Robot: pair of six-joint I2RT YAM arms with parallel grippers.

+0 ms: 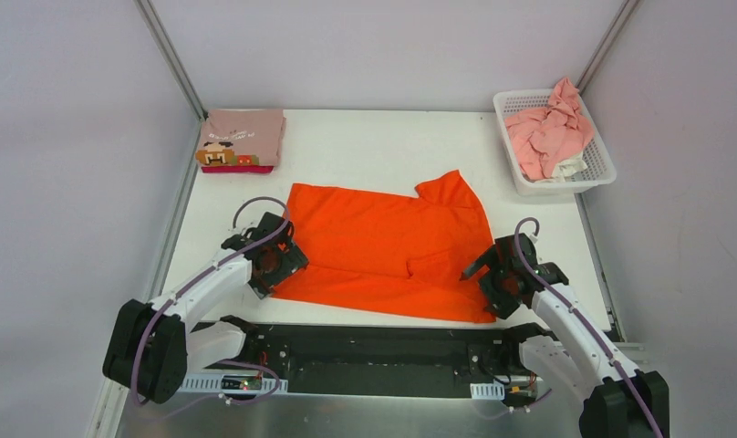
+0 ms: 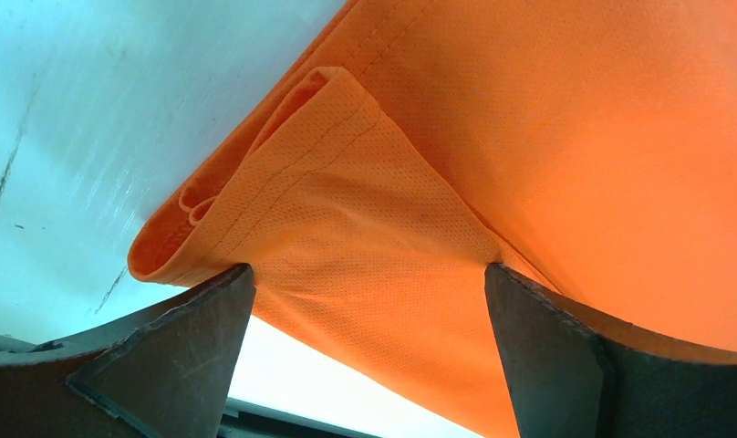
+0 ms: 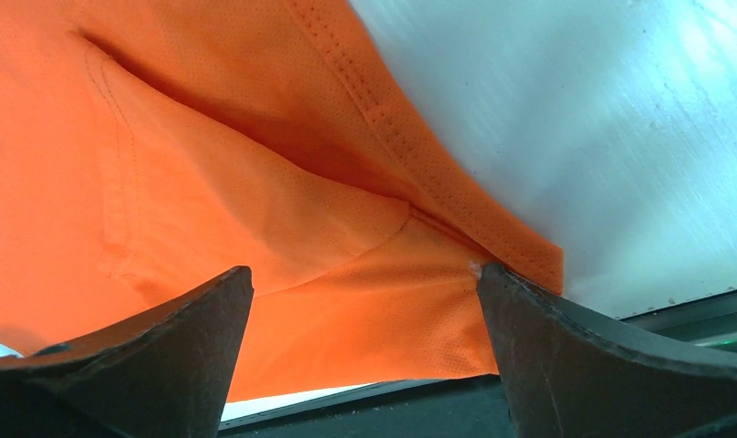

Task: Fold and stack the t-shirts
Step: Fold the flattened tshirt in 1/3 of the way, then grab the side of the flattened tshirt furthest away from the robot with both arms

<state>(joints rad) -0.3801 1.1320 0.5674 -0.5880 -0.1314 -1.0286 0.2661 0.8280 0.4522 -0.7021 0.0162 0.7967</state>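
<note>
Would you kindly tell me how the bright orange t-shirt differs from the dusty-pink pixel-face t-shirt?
The bright orange t-shirt lies spread out mid-table; the dusty-pink pixel-face t-shirt sits folded at the far-left corner. The orange one is plain, the pink printed. Both are soft cloth.

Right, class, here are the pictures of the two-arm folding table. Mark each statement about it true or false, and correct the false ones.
1. The orange t-shirt lies spread on the table. True.
2. The white basket is empty. False: it holds crumpled light pink cloth.
3. The left gripper is clamped shut on the shirt. False: its jaws stand wide apart at the shirt's near left corner.
4. A folded shirt with a pixel face sits at the far left corner. True.
5. The right gripper hangs over the basket. False: it is at the orange shirt's near right corner, jaws open.
</note>
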